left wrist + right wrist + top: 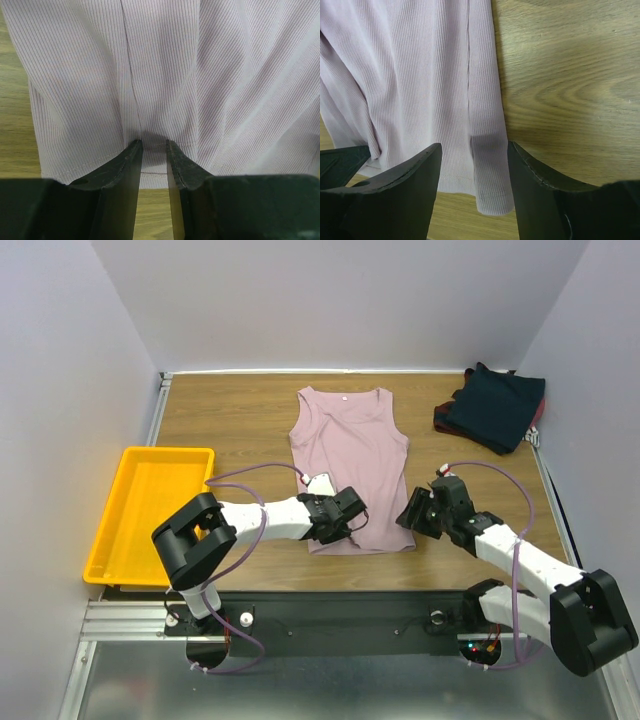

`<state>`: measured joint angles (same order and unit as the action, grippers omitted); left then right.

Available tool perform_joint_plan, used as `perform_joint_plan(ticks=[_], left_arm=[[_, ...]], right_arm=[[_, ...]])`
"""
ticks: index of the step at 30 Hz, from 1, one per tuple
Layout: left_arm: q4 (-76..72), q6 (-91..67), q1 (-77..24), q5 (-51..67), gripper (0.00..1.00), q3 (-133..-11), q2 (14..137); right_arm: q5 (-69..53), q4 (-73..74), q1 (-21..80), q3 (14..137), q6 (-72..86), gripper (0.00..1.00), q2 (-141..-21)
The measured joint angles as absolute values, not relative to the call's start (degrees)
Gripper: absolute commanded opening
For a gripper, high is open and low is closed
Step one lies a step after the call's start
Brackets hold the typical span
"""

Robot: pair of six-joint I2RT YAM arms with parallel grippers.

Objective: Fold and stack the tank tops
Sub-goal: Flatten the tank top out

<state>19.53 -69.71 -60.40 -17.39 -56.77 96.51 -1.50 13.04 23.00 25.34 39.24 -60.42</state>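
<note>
The pink tank top (350,455) lies flat in the middle of the table, neck toward the back. My left gripper (348,530) sits on its bottom hem left of centre. In the left wrist view, its jaws (154,142) stand nearly closed, and the ribbed fabric (200,75) gathers in wrinkles toward the tips. My right gripper (410,528) is open at the lower right corner of the hem. In the right wrist view, its jaws (474,145) straddle that corner (492,195). The dark navy tank tops (495,408) lie in a heap at the back right.
A yellow plastic tray (150,510) sits at the left edge of the wooden table. White walls close in the back and both sides. The arm bases stand on a black rail at the near edge.
</note>
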Motion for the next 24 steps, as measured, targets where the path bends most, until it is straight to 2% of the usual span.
perform_joint_plan(ticks=[24], left_arm=[[23.3, -69.4, -60.8, -17.6, 0.42, -57.5, 95.1]], right_arm=[[0.2, 12.4, 23.0, 24.1, 39.3, 0.61, -60.9]])
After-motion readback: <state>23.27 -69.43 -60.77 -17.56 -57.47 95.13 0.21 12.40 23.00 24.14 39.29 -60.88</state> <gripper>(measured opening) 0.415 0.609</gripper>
